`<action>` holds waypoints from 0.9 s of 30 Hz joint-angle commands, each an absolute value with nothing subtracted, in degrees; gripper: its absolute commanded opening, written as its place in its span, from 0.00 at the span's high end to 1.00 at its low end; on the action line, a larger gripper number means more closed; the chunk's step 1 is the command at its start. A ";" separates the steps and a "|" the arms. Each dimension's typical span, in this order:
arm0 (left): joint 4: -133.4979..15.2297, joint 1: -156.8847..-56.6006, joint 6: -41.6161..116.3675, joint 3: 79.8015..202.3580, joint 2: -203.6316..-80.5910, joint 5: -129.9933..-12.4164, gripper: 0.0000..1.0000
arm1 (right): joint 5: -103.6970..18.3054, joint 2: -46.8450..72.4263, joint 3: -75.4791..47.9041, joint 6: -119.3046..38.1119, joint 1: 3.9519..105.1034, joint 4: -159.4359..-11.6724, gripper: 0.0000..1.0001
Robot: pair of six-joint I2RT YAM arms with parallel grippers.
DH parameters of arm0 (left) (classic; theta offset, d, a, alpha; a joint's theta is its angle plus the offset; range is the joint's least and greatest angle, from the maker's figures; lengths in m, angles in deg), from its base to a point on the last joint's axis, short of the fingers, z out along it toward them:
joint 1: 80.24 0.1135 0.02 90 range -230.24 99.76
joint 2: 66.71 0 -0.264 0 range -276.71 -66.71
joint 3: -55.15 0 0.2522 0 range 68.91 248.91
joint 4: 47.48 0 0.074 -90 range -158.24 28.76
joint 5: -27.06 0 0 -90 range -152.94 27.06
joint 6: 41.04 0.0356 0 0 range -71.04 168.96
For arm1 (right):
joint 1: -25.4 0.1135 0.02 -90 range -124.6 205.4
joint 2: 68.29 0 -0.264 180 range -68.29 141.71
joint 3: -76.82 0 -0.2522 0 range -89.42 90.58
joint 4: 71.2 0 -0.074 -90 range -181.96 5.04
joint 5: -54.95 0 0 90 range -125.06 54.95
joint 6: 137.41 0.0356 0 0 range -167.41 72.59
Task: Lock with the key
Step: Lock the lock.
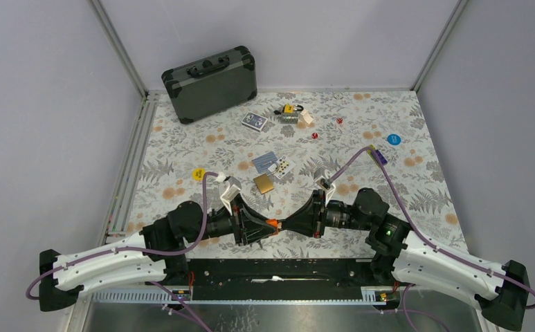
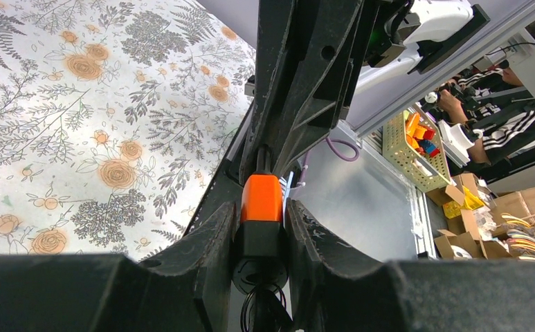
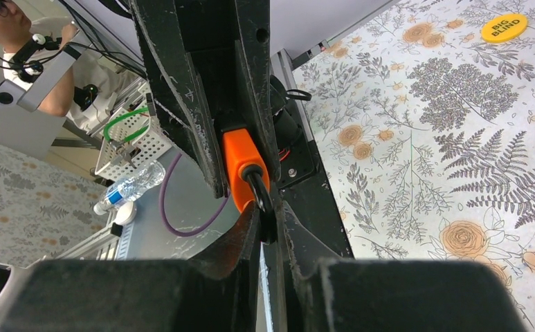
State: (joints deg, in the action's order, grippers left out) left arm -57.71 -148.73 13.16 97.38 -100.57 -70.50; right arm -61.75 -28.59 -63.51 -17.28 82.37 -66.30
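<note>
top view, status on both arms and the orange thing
Both jaws shut on the orange piece, at the near edge. Yellow lock far back, untouched. Cards lie between.

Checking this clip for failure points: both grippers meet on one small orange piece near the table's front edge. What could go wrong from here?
1. The right gripper pinches only a thin black loop on the orange piece; a twist from either arm may slip it out.
2. The left gripper clamps the same piece, so mismatched pulls could wrench it free and drop it near the edge of the table.
</note>
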 commanded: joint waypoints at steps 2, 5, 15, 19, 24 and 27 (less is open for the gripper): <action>-43.57 -148.97 12.45 99.04 -103.25 -70.93 1.00 | -65.59 -25.77 -63.33 -16.21 83.55 -61.57 1.00; -43.14 -148.97 12.45 99.30 -104.06 -71.31 1.00 | -66.86 -24.50 -62.69 -16.05 83.50 -61.07 1.00; -43.57 -148.97 12.53 99.61 -104.23 -71.12 1.00 | -67.24 -24.12 -62.41 -16.10 83.65 -60.54 1.00; -44.71 -148.97 12.81 99.59 -103.70 -70.96 1.00 | -65.12 -26.35 -62.87 -17.05 83.70 -62.10 1.00; -46.31 -148.97 13.11 99.23 -101.95 -70.03 1.00 | -60.06 -29.83 -63.43 -18.00 83.65 -64.31 1.00; -47.73 -149.02 13.21 99.16 -100.62 -69.30 1.00 | -57.46 -32.29 -64.13 -18.00 83.65 -64.10 1.00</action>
State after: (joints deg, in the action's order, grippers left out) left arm -57.01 -148.80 13.10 97.38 -101.97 -71.63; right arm -60.57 -30.12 -63.90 -17.78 82.31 -66.70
